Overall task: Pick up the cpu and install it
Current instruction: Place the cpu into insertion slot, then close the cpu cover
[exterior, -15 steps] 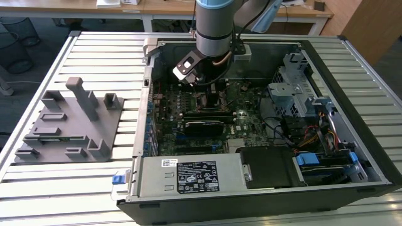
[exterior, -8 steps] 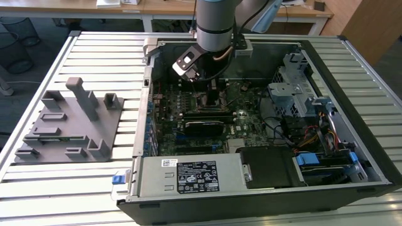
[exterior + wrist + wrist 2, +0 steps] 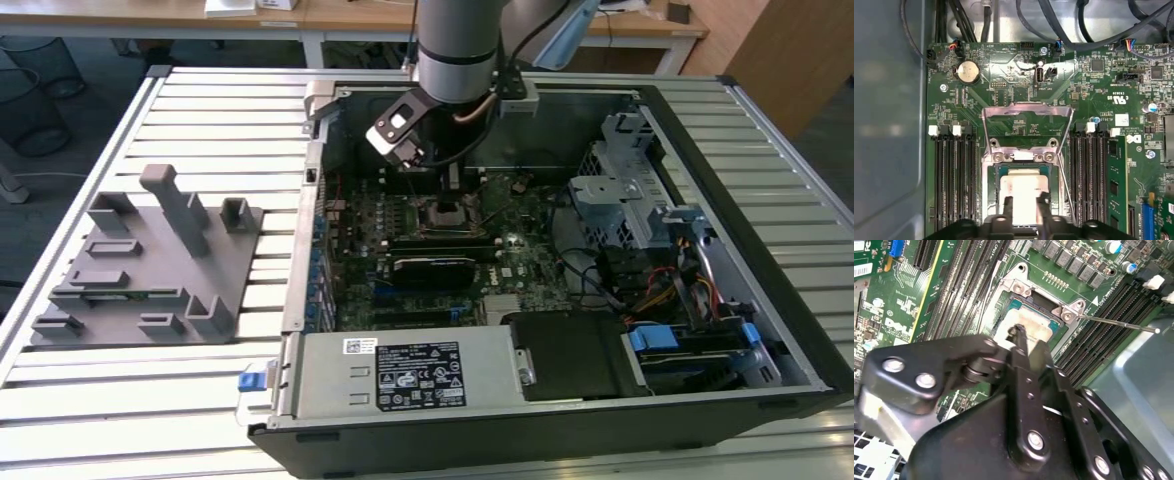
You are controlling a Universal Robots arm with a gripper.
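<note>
Silvery cpu (image 3: 1026,186) lies flat in the motherboard socket (image 3: 989,200). The hinged metal frame (image 3: 1027,116) stands raised, leaving the seat open from above. Tool (image 3: 1025,200) hangs directly over the chip, its fingers (image 3: 1008,207) parted by a narrow gap and pinching nothing. Judgement: chip appears seated; frame not yet closed.

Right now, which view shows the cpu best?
First wrist view: it looks straight down on the cpu lying in the open socket, silvery top mostly clear. In the second wrist view the claw covers part of it; in the exterior view it is a small patch under the arm.
</note>
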